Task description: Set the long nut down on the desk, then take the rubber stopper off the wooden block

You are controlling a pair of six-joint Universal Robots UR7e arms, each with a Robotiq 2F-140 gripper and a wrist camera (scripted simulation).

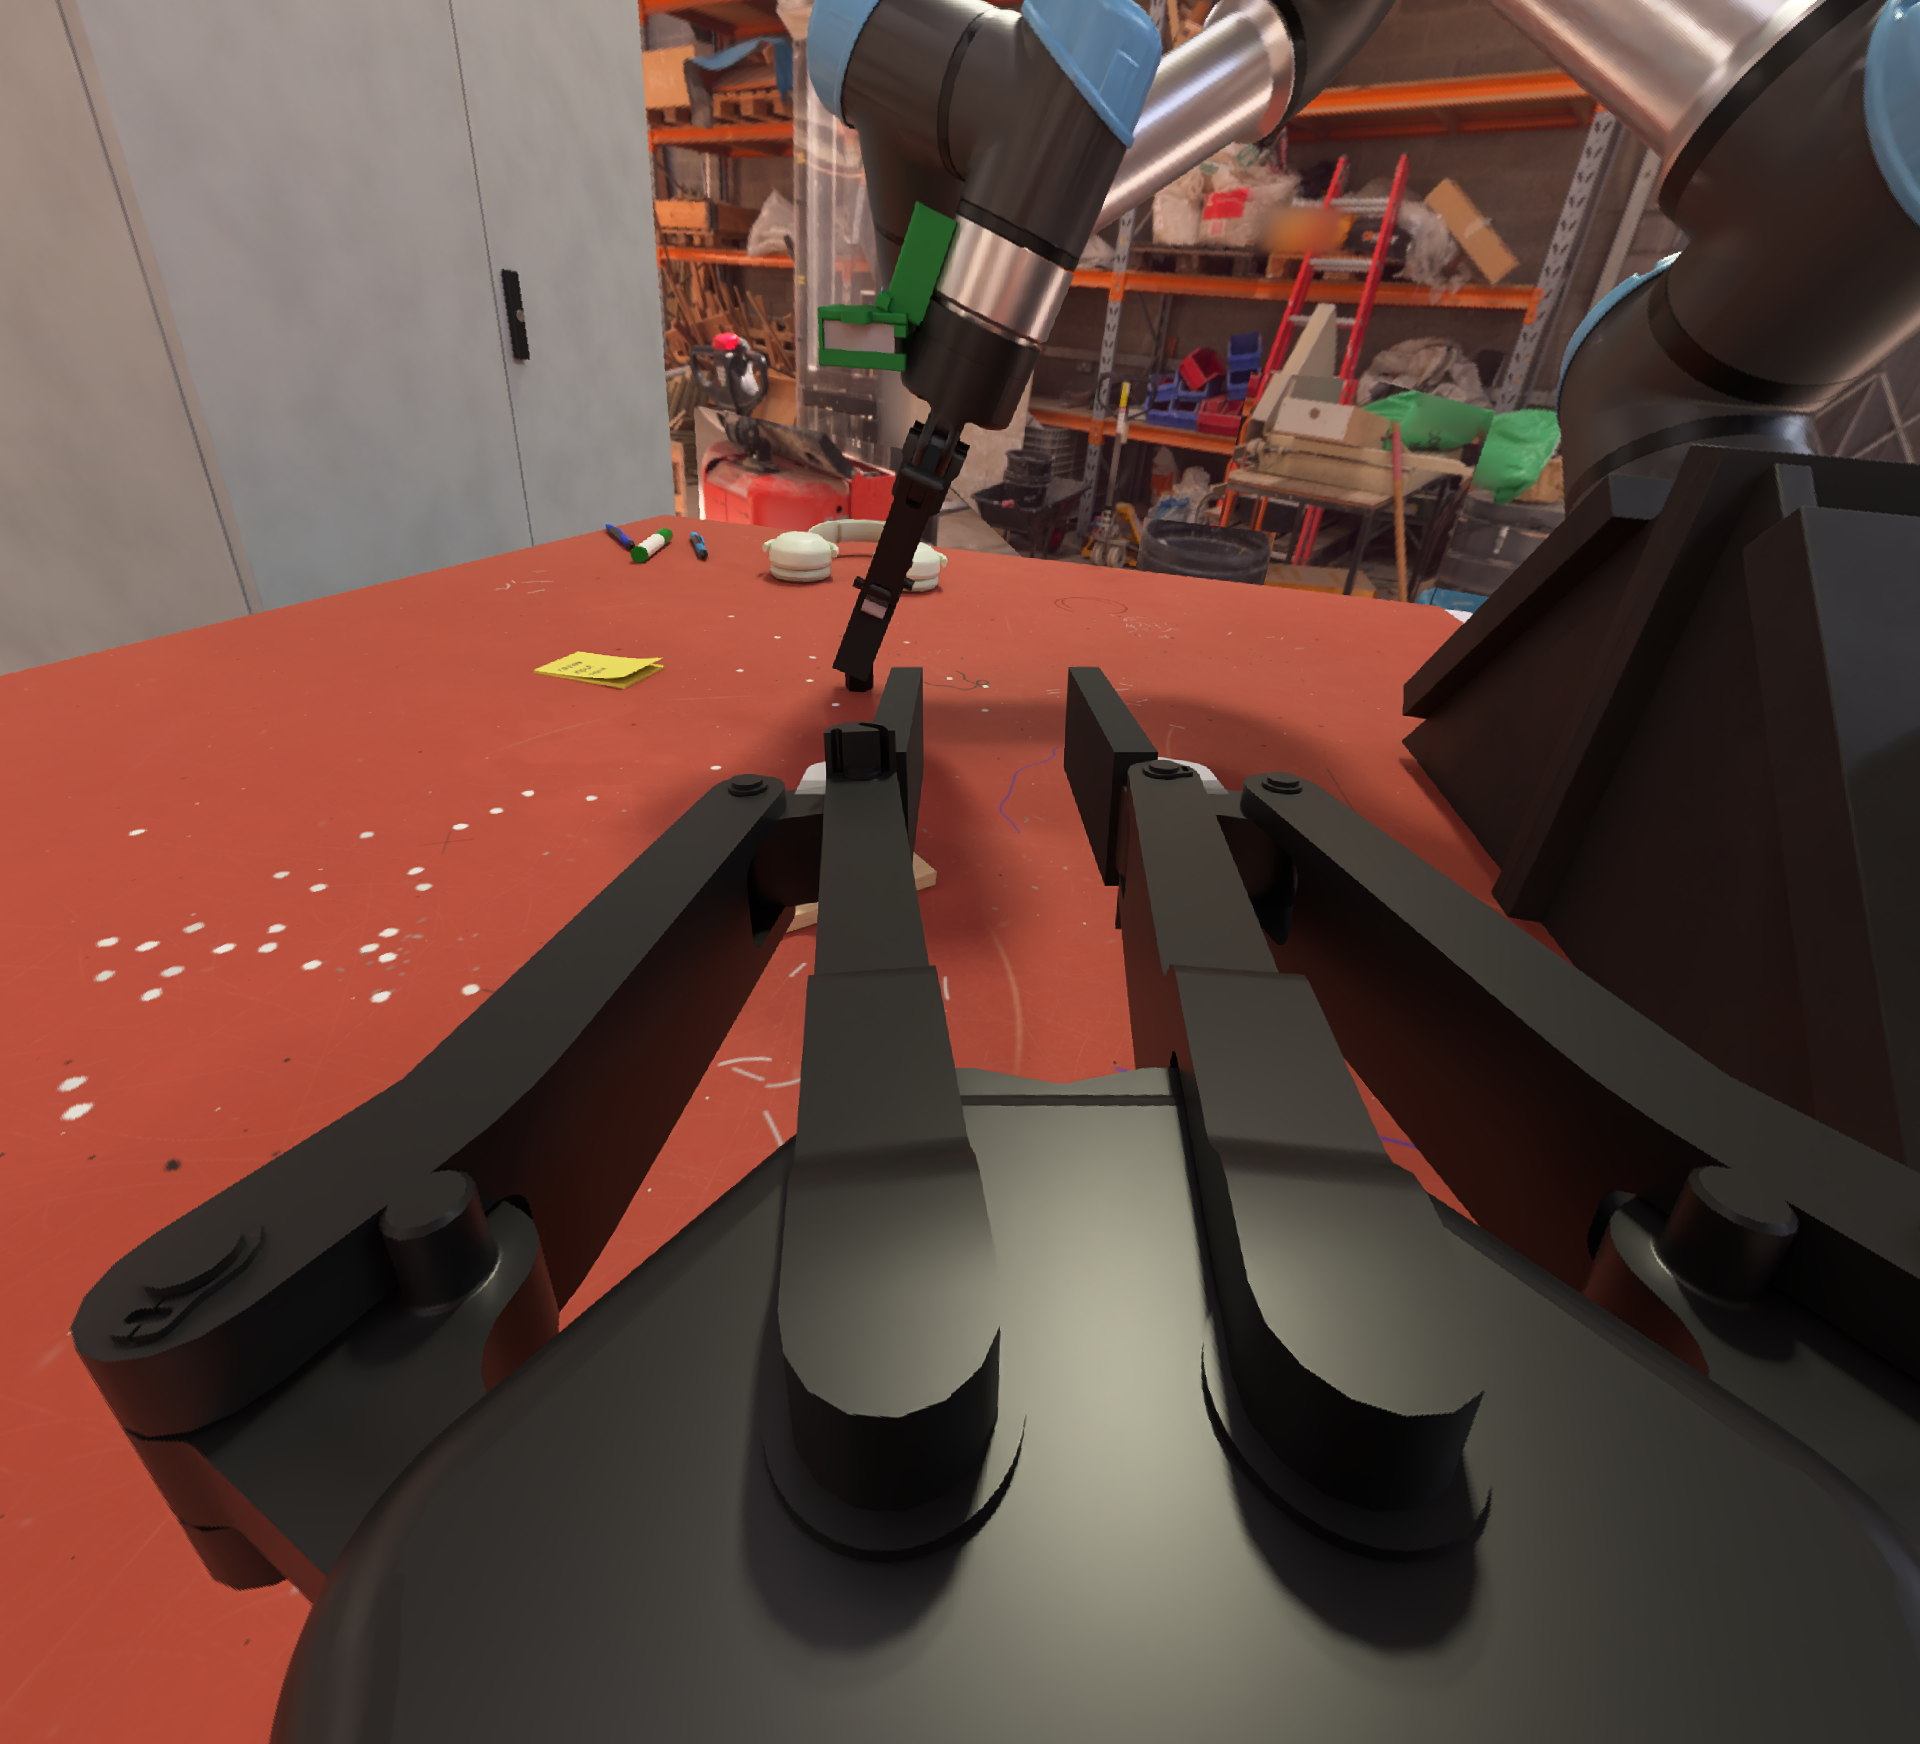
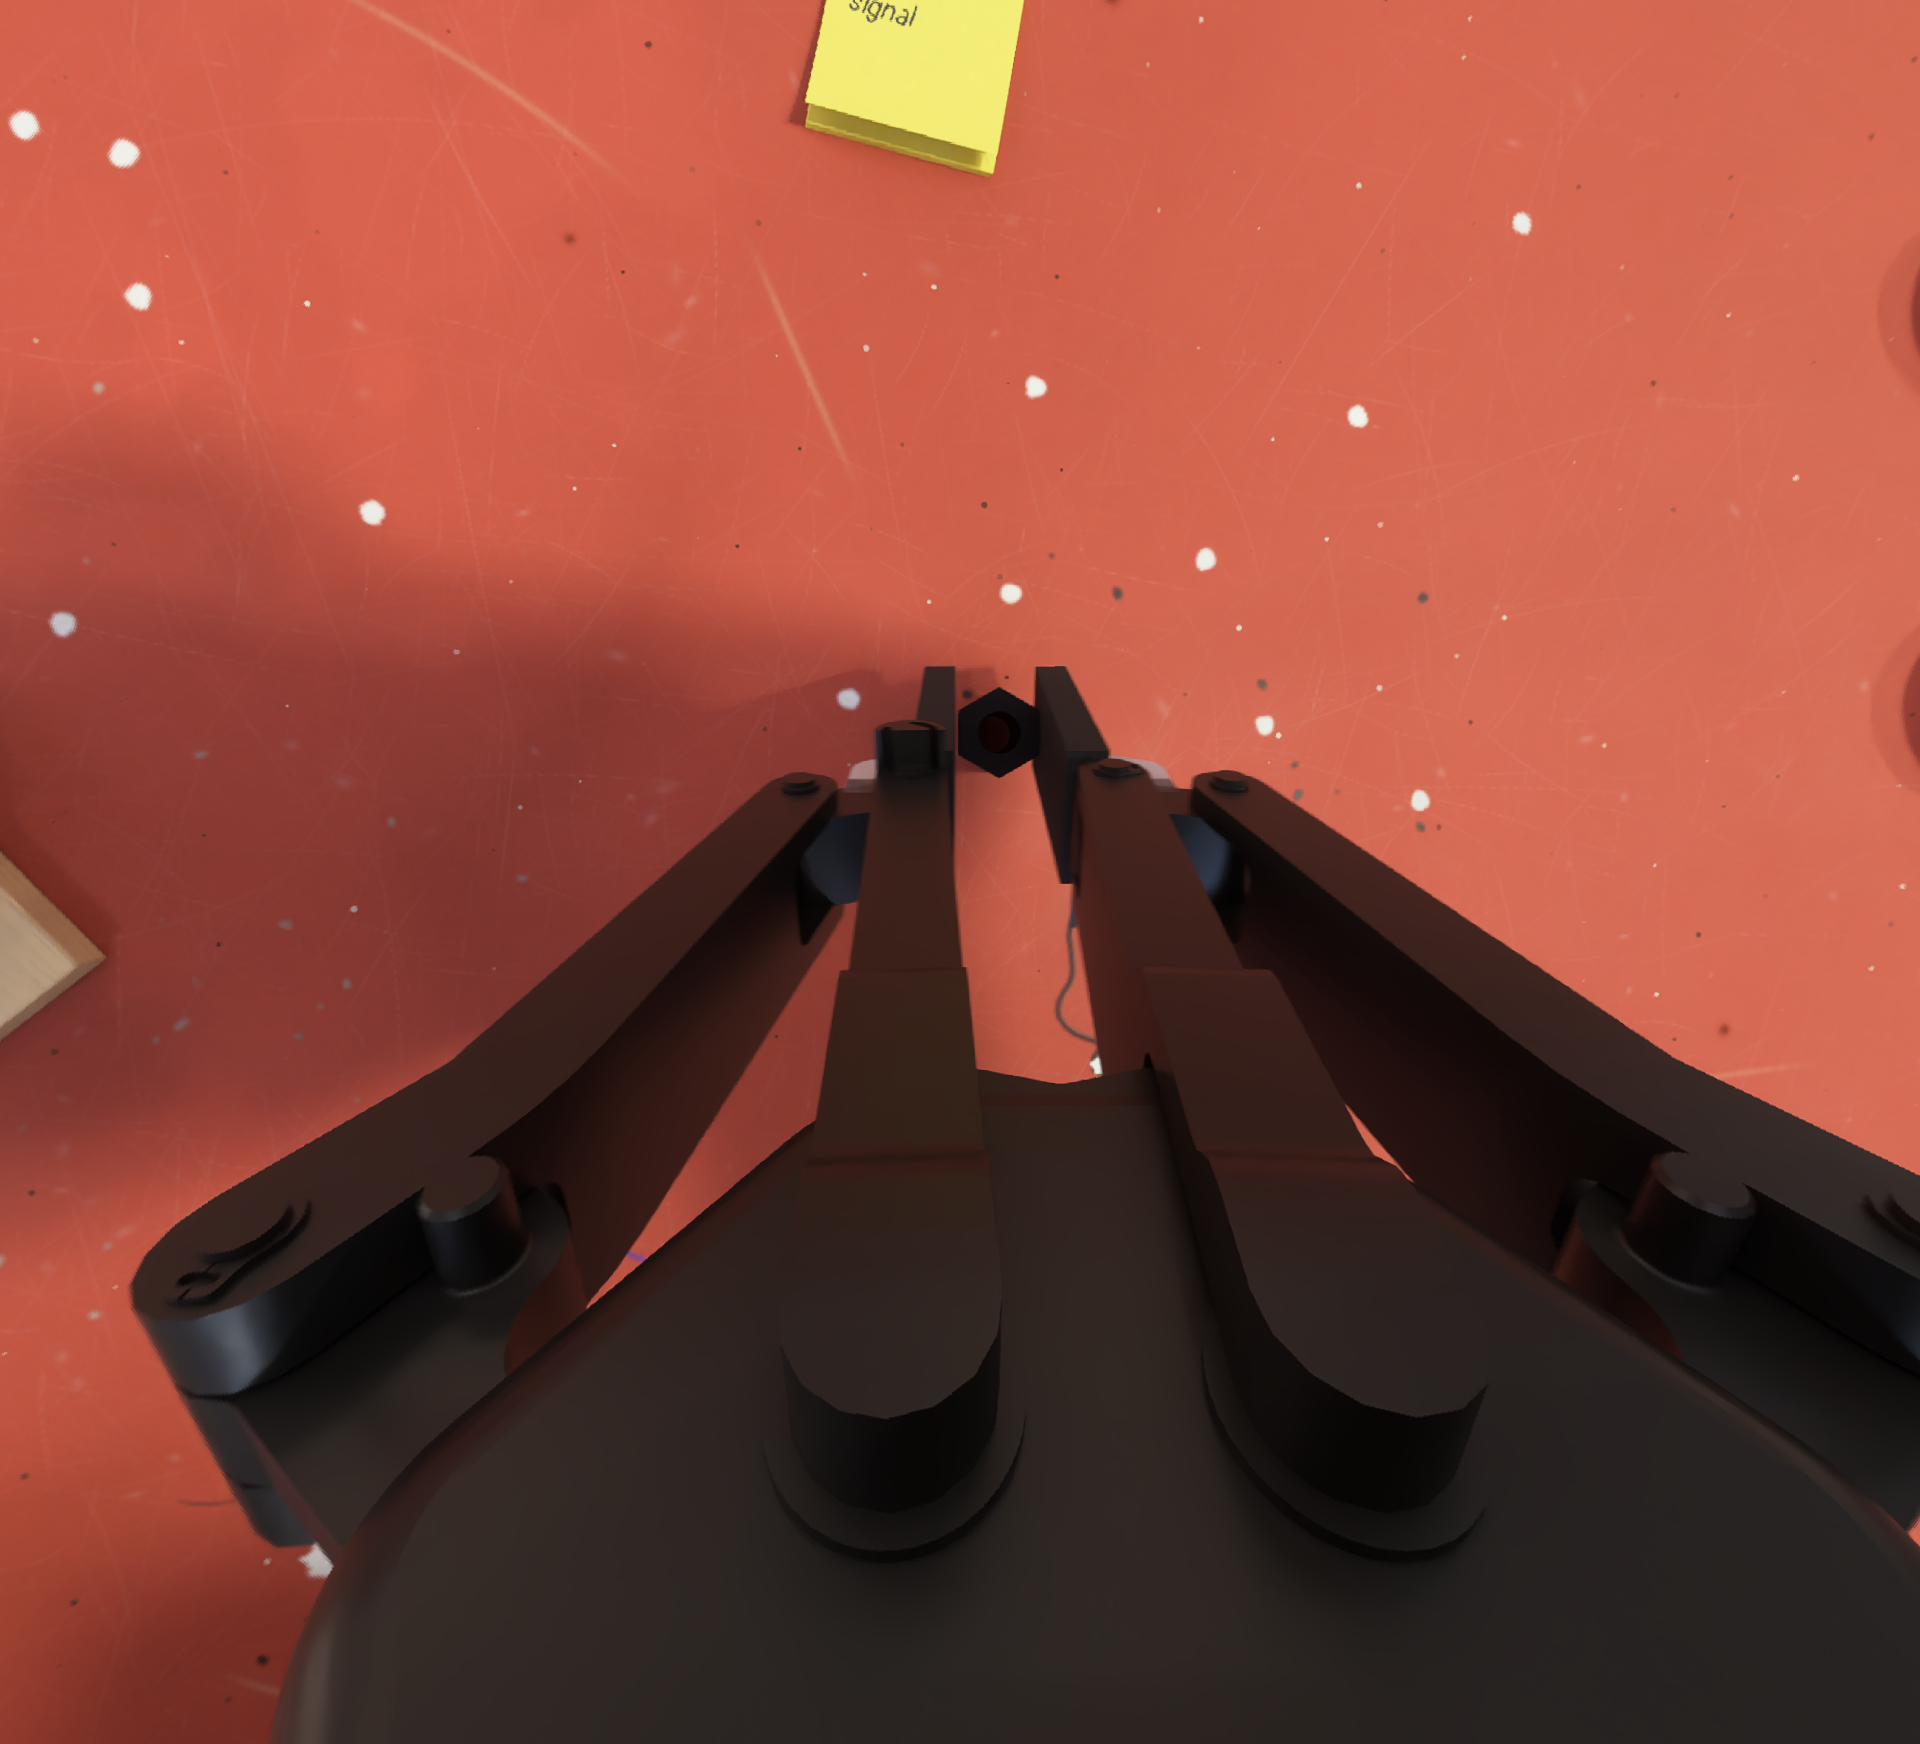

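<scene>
Left gripper (image 1: 992, 738) hangs over the red desk (image 1: 312, 811) with fingers spread and nothing between them, a corner of the wooden block (image 1: 920, 875) peeking from under its left finger. Ahead, the right gripper (image 2: 995, 707) points straight down, pinching the black long nut (image 2: 997, 731) upright between its pads, low over the desk, yellow sticky pad (image 2: 925, 1) beyond its tips.

The left wrist view looks low and nearly level across the desk (image 1: 312, 759) towards the far edge and shelving, taking in the other arm. The right wrist view looks steeply down at the desk (image 2: 416, 344) from close above. Both share the yellow note (image 1: 600, 669) (image 2: 925, 1) and the wooden block (image 1: 920, 875) (image 2: 31, 946).
</scene>
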